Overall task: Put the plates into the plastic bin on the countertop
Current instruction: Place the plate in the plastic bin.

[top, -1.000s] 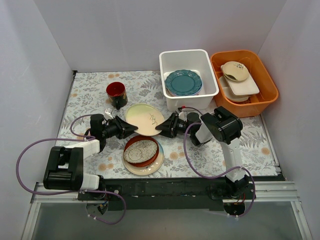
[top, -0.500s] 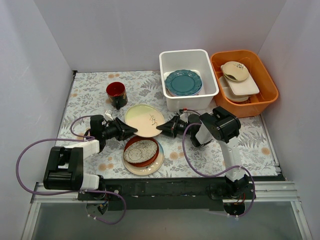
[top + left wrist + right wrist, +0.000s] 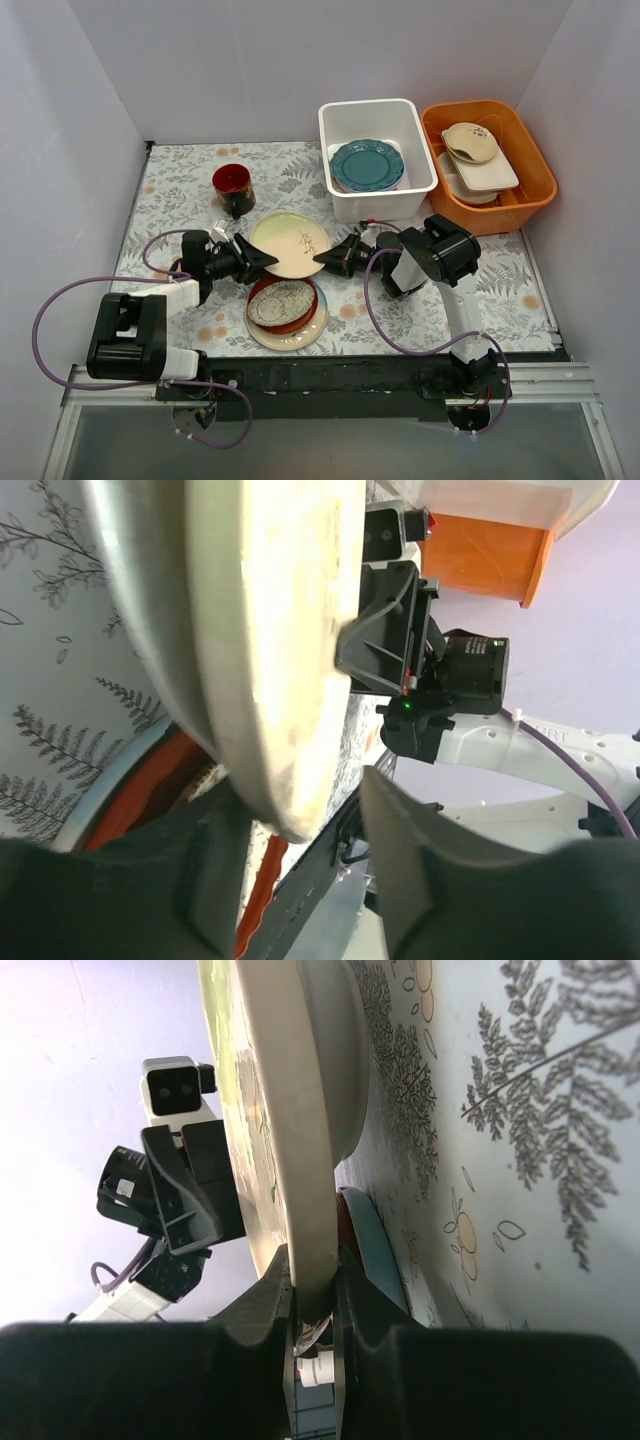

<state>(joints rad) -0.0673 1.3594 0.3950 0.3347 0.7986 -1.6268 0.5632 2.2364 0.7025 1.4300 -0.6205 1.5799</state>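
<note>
A pale cream plate [image 3: 290,243] is held just above the patterned countertop [image 3: 180,190], between the two grippers. My right gripper [image 3: 322,259] is shut on its right rim; the wrist view shows the rim [image 3: 300,1110] pinched between the jaws [image 3: 312,1290]. My left gripper [image 3: 268,262] is open around the plate's left rim [image 3: 270,630], with a gap at one finger [image 3: 400,840]. A red-brown plate with a speckled oval dish [image 3: 283,303] sits on a cream-and-blue plate [image 3: 300,335] just in front. The white plastic bin [image 3: 378,205] holds a teal plate [image 3: 366,164].
An orange tub [image 3: 520,205] with beige and white dishes stands right of the bin. A small dark-red cup [image 3: 233,187] stands behind the left gripper. White walls enclose the left, back and right sides.
The left gripper has opened slightly at the plate's rim. The right gripper has closed on the cream plate, which has barely moved.
</note>
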